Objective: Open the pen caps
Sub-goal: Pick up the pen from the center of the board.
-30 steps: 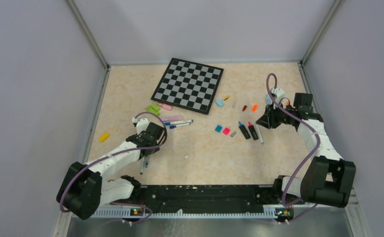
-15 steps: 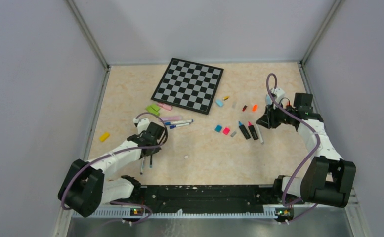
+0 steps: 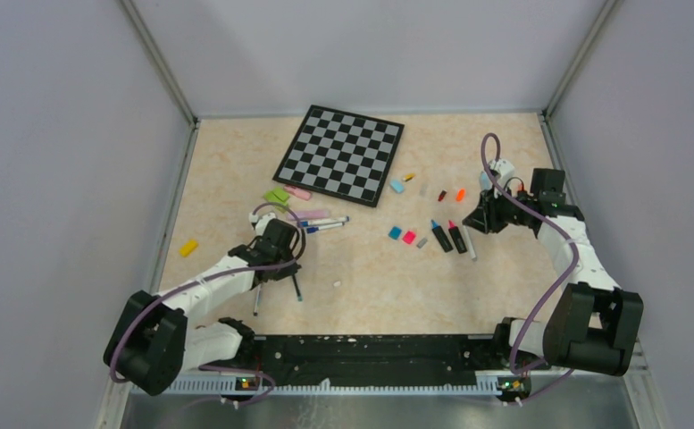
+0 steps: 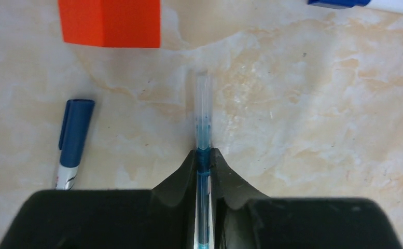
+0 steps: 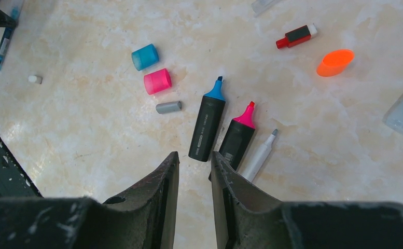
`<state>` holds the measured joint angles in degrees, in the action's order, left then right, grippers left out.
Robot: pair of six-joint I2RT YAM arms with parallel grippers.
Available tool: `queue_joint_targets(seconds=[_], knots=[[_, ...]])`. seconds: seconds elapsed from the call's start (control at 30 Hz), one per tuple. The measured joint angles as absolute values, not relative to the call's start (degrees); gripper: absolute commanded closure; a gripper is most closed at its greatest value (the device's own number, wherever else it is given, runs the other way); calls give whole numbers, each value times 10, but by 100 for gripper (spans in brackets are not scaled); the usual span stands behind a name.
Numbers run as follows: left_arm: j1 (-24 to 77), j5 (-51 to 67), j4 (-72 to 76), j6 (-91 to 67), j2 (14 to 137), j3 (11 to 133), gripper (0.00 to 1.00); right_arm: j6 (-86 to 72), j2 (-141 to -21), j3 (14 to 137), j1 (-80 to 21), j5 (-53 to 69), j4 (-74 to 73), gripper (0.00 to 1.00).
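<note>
A marbled table carries a chessboard at its far side, with pens and loose caps scattered in front of it. At front left, the left end effector is clamped on a thin clear pen with blue ink, which juts forward low over the table. A blue-capped pen lies just beside it. At right, the right end effector hangs above the table, jaws a narrow gap apart and empty. Just ahead lie a blue highlighter, a pink highlighter and a white pen, all uncapped, side by side. Near them rest a cyan cap, a pink cap and a grey cap. An orange cap sits well apart.
</note>
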<state>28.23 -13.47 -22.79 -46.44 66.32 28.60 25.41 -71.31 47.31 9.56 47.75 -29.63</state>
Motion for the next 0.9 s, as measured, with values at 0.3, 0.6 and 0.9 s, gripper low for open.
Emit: queue_joint_targets(seconds=[0.3, 0.6, 0.9], knots=[[282, -103, -203, -476, 686, 295, 77, 255, -713, 473, 96, 477, -296, 72], [300, -117, -242, -495, 736, 338, 75, 255, -713, 473, 96, 477, -297, 72], [383, -170, -263, -536, 766, 360, 76, 255, -713, 473, 96, 477, -297, 72]])
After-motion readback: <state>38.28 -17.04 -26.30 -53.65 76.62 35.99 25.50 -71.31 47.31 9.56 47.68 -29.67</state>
